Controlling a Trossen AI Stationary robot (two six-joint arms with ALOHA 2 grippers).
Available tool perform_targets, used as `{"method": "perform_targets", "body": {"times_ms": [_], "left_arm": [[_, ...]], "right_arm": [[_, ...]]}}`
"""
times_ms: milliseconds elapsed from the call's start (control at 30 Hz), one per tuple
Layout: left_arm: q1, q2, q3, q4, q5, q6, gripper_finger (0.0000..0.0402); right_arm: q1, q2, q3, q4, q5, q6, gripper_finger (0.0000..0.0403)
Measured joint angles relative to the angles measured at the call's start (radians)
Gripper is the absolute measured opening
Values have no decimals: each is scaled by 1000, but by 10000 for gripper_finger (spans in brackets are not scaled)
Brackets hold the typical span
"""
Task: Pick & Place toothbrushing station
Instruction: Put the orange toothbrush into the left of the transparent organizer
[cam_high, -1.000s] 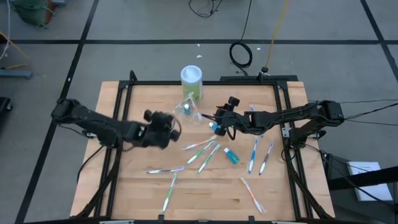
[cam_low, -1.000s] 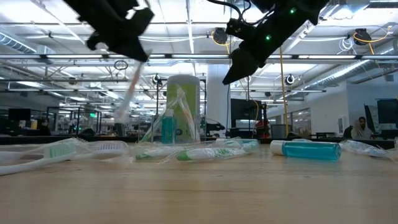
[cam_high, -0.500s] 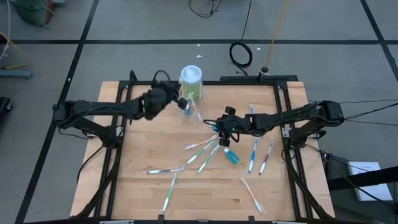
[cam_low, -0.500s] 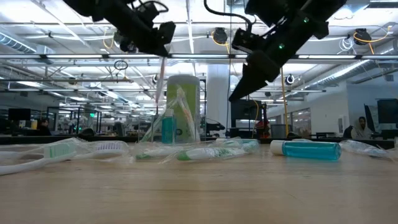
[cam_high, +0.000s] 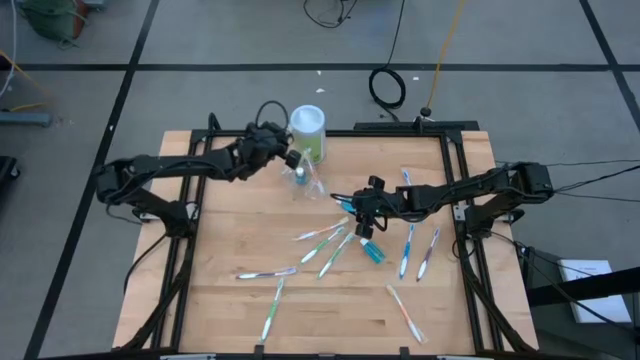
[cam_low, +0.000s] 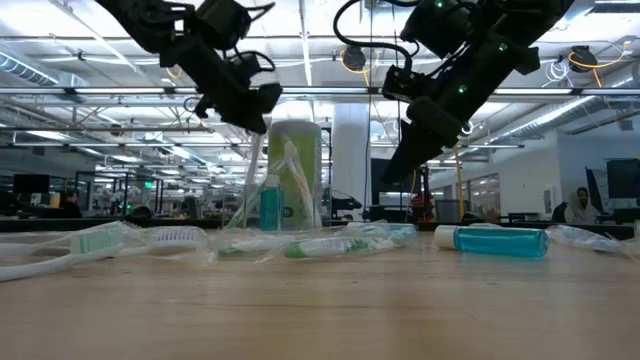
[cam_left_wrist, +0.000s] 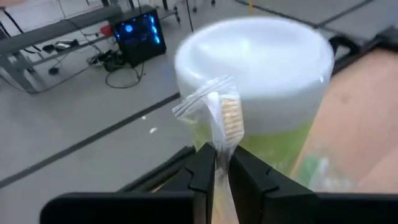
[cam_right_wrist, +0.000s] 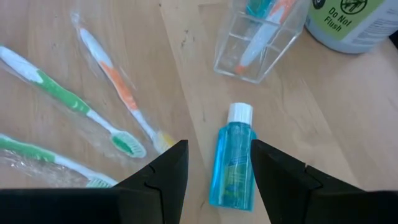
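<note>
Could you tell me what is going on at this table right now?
The left gripper holds a wrapped toothbrush beside the green canister, above the clear holder. The right gripper hovers open over a small blue bottle. More wrapped toothbrushes lie scattered on the table.

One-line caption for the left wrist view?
Left gripper shut on a wrapped toothbrush, held before the white-lidded green canister.

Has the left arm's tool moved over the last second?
Yes. The left tool, shut on a wrapped toothbrush, has swung from mid-table toward the far edge, ending beside the green canister.
</note>
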Motion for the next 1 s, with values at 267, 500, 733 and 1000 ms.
{"method": "perform_targets", "body": {"times_ms": [267,500,733,1000], "left_arm": [[-3,34,0,-74,4,36,42],[-3,33,0,-127,9,25,42],[-4,33,0,-177,15,47,49],[-8,33,0,-224,33,47,150]], "right_arm": [[0,0,0,-1,0,-1,165],[0,0,0,-2,0,-32,165],[0,0,0,-2,1,-107,165],[-3,0,0,-2,2,-117,191]]}}
